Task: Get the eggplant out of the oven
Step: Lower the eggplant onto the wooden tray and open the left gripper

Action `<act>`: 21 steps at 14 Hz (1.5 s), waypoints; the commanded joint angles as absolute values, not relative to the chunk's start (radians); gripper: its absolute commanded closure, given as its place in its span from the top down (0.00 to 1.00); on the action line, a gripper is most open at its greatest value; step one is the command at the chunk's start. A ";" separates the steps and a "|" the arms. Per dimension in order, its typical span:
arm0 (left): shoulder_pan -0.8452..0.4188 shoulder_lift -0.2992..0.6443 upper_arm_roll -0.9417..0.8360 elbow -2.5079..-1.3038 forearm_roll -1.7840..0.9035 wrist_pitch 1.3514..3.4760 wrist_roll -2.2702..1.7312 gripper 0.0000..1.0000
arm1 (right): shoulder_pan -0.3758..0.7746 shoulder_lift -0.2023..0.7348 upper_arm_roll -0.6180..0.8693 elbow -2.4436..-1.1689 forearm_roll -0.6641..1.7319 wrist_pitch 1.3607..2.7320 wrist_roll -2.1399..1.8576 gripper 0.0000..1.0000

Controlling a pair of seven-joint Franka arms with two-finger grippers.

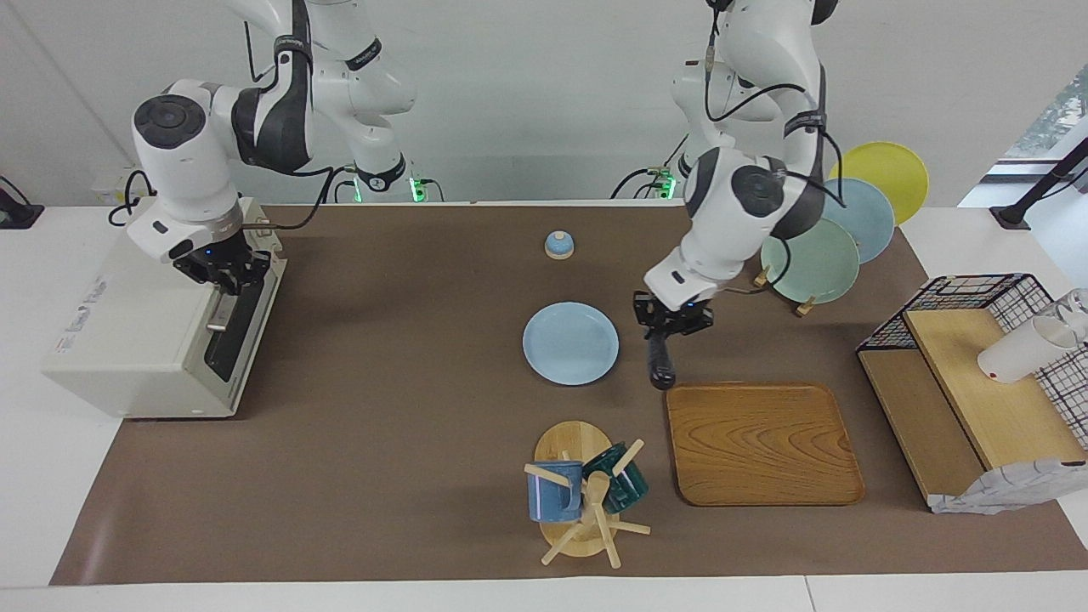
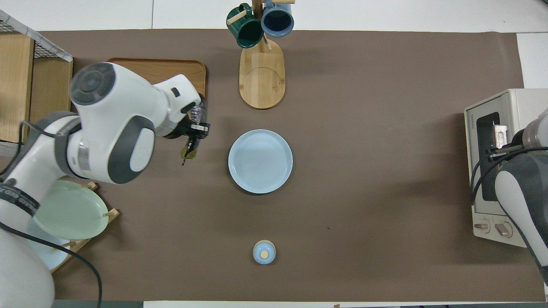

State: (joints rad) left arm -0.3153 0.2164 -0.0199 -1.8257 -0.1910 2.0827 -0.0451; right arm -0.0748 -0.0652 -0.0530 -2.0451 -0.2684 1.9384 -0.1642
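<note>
The dark purple-black eggplant lies roughly level in my left gripper, which is shut around its middle, over the brown mat between the light blue plate and the wooden tray. In the overhead view the eggplant shows on both sides of the left gripper. The cream-white oven stands at the right arm's end of the table, and its dark glass door looks upright. My right gripper is at the door's top edge by the metal handle. The oven's inside is hidden.
A mug tree with a blue and a green mug stands farther from the robots than the plate. A small blue lidded knob lies nearer to the robots. A plate rack, a black wire basket and wooden shelves fill the left arm's end.
</note>
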 commanded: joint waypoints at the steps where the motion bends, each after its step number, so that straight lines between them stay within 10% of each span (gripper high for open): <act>1: -0.168 0.306 -0.029 -1.711 -0.210 2.056 -0.043 0.00 | -0.066 -0.052 -0.037 -1.917 -0.188 1.785 -0.186 0.33; 4: -0.112 0.495 -0.028 -1.502 -0.204 2.037 -0.049 0.00 | -0.015 -0.045 -0.035 -1.777 -0.107 1.668 -0.187 0.44; 7: -0.107 0.604 -0.017 -1.431 -0.177 2.124 -0.048 0.00 | -0.002 -0.048 -0.035 -1.778 -0.051 1.671 -0.186 1.00; 15: -0.097 0.598 -0.017 -1.489 -0.118 2.174 -0.034 0.00 | 0.028 0.055 -0.073 -1.626 0.003 1.560 -0.175 1.00; 16: -0.097 0.598 -0.017 -1.489 -0.117 2.174 -0.023 0.91 | 0.032 0.043 -0.071 -1.626 -0.009 1.565 -0.172 1.00; 21: -0.086 0.592 -0.015 -1.476 -0.117 2.129 0.018 1.00 | 0.037 0.023 -0.071 -1.632 -0.009 1.575 -0.173 1.00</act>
